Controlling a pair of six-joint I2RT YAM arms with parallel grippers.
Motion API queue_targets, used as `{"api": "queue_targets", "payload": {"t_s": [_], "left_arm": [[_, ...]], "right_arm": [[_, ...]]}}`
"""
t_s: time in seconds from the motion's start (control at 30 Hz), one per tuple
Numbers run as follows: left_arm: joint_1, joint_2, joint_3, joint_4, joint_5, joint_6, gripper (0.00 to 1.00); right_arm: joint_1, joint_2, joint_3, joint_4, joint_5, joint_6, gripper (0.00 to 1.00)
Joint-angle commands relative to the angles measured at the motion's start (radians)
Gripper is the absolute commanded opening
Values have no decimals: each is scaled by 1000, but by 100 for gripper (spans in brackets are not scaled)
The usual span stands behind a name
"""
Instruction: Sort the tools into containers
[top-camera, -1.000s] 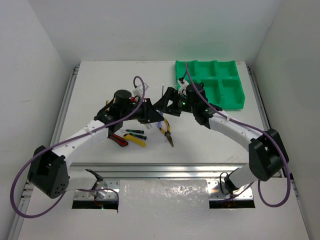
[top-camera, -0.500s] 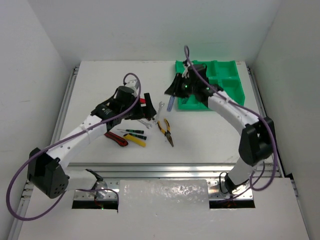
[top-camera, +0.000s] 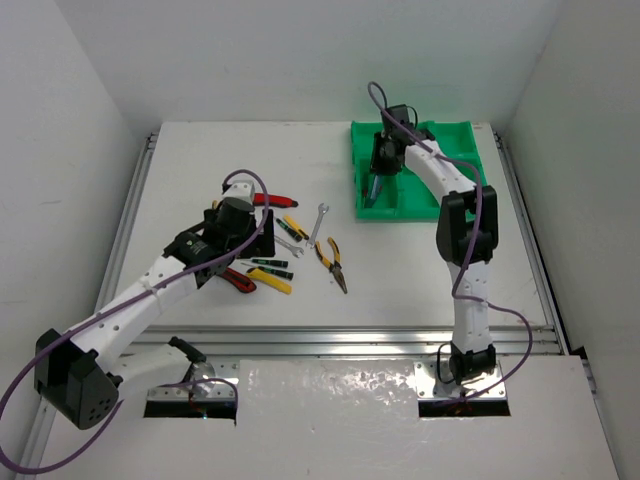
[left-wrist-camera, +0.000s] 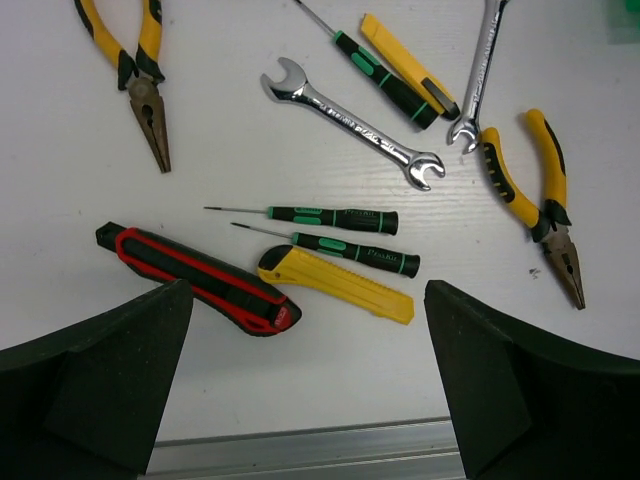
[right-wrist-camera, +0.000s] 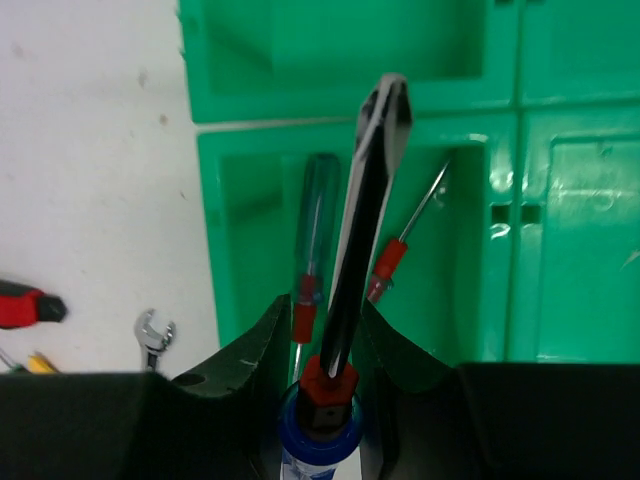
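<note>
Overhead, the right end effector (top-camera: 384, 162) hangs above the green tray (top-camera: 460, 185), which sits at 1 o'clock on the white tabletop (top-camera: 200, 160). The left end effector (top-camera: 250, 235) hovers over the loose tools at about 9 o'clock from the tabletop's centre.

Only the right wrist view shows the grip. Its fingers (right-wrist-camera: 245, 360) are clenched on the blue handle of a black-shafted screwdriver (right-wrist-camera: 372, 200), whose tip points to 12 o'clock over the tray's near-left compartment. Two more screwdrivers lie in that compartment, a clear blue-handled one (right-wrist-camera: 318, 215) and a thin red-handled one (right-wrist-camera: 392, 262). Whether the held tip touches the plastic cannot be told.

The left wrist view gives detail the overhead camera loses. That end effector is released, its fingers (left-wrist-camera: 100, 390) spread wide with nothing between them. Below lie a red utility knife (left-wrist-camera: 195, 280) and a yellow utility knife (left-wrist-camera: 335, 285), their ends just beside each other. Two green-handled screwdrivers (left-wrist-camera: 345, 218) lie side by side, and a silver wrench (left-wrist-camera: 350, 122) lies at 12 o'clock of them. A second wrench (left-wrist-camera: 480, 70) is at 1 o'clock. One pair of yellow-handled pliers (left-wrist-camera: 140, 75) is at 11 o'clock and another pair (left-wrist-camera: 540, 200) at 3 o'clock.

White walls (top-camera: 300, 60) close the tabletop at 9, 12 and 3 o'clock. A metal rail (top-camera: 128, 215) runs along the 9 o'clock edge, and purple cables (top-camera: 20, 400) loop from the arms.
</note>
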Motion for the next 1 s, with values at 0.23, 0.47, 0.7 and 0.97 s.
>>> {"api": "queue_targets", "payload": {"t_s": [0.23, 0.47, 0.7, 0.97], "left_arm": [[-6, -26, 6, 8, -85, 2, 100], [25, -77, 36, -52, -263, -81, 100], [36, -244, 47, -93, -364, -105, 100], [36, -390, -22, -28, -312, -101, 100]], "right_arm": [[11, -160, 40, -51, 81, -57, 99], [59, -376, -148, -52, -33, -105, 98], [106, -574, -538, 97, -169, -116, 86], [425, -638, -730, 50, -1, -125, 81]]}}
